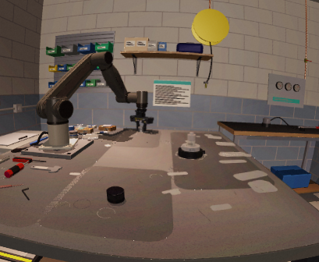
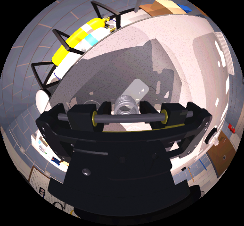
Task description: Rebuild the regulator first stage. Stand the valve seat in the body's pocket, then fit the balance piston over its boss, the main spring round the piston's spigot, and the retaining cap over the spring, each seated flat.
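The main spring point(image 2: 126, 105), a grey coil standing on the bench, is partly hidden by my gripper's cross bar. My gripper point(image 2: 126, 110) point(image 1: 142, 126) is open around it at the far side of the bench and holds nothing. The regulator body point(image 1: 191, 151) sits to the right on a dark mat, a black ring with the white valve seat and balance piston point(image 1: 190, 138) stacked in it, the spigot pointing up. The retaining cap point(image 1: 116, 194), a short black cylinder, stands on the near mat, well apart from the rest.
The arm's base point(image 1: 57, 134) stands on a plate at the left, with screwdrivers point(image 1: 13, 169), a hex key point(image 1: 25, 193) and other tools lying in front of it. A side table point(image 1: 275, 130) adjoins the bench on the right. Pale patches mark the bench top.
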Controlling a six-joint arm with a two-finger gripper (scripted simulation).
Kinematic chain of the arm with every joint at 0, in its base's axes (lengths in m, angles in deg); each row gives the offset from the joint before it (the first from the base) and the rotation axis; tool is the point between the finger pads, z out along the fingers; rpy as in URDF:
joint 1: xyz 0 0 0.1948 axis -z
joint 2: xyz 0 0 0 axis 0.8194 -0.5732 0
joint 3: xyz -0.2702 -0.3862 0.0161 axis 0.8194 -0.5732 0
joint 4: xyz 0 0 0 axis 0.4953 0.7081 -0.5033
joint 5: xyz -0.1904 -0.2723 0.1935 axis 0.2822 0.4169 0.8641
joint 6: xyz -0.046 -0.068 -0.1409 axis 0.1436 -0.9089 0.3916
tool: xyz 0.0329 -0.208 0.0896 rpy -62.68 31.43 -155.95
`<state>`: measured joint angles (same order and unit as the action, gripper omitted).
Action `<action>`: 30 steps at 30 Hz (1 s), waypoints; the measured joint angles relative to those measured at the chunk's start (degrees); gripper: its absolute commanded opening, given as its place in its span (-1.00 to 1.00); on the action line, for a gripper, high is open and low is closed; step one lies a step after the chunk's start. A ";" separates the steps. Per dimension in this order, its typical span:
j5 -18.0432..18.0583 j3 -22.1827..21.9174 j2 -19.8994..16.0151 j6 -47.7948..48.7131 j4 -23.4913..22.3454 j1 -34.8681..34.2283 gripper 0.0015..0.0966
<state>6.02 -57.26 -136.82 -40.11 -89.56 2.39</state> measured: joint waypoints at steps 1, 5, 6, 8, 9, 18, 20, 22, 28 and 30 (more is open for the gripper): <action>-0.01 0.00 -0.01 0.00 0.00 0.00 0.22; -0.01 0.01 0.01 0.00 0.01 0.00 0.22; -0.01 0.01 0.01 0.00 0.00 0.00 0.22; -0.01 0.01 0.01 0.00 0.00 0.00 0.22; -0.02 0.01 0.01 0.00 0.00 0.00 0.22; -0.02 0.00 0.00 0.00 0.00 0.00 -0.09; -0.02 0.00 0.00 0.00 0.00 0.00 -0.17; -0.02 0.00 0.00 0.00 0.00 0.00 -0.25; -0.02 0.00 0.00 0.00 0.00 0.00 -0.51; -0.02 0.00 0.00 0.00 0.00 0.00 -0.59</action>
<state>6.00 -57.26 -136.82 -40.11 -89.56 2.39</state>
